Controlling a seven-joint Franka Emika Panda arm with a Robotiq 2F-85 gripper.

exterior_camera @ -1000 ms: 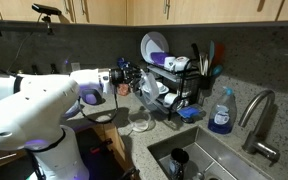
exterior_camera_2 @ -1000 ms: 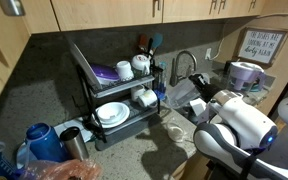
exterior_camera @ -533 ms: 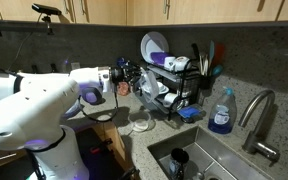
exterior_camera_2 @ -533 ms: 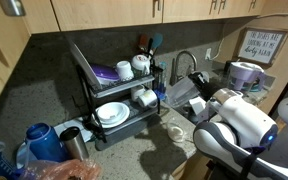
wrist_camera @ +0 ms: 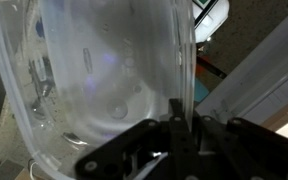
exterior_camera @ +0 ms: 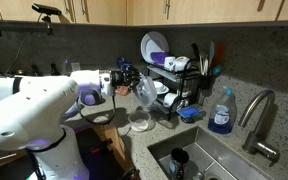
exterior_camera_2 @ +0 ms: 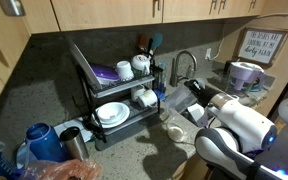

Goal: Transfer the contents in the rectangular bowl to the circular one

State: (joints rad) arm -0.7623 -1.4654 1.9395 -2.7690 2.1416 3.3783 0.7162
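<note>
In an exterior view, your gripper [exterior_camera: 126,79] pinched the rectangular bowl [exterior_camera: 144,91] by its rim. The bowl hung tipped on edge in the air, just beyond the fingertips, on the side toward the dish rack [exterior_camera: 181,80]. The circular one [exterior_camera: 140,124] sat on the counter [exterior_camera: 164,138] below it, apart from it.

In an exterior view, you had the rectangular bowl [exterior_camera_2: 175,101] tilted at the tip of the gripper [exterior_camera_2: 192,100], above the circular one [exterior_camera_2: 175,131], which lay on the counter beside the dish rack [exterior_camera_2: 114,100].

In the wrist view, the rectangular bowl [wrist_camera: 99,80] filled most of the frame. Your gripper [wrist_camera: 181,122] was clamped on its wall, one finger on either side. Its contents could not be made out.
</note>
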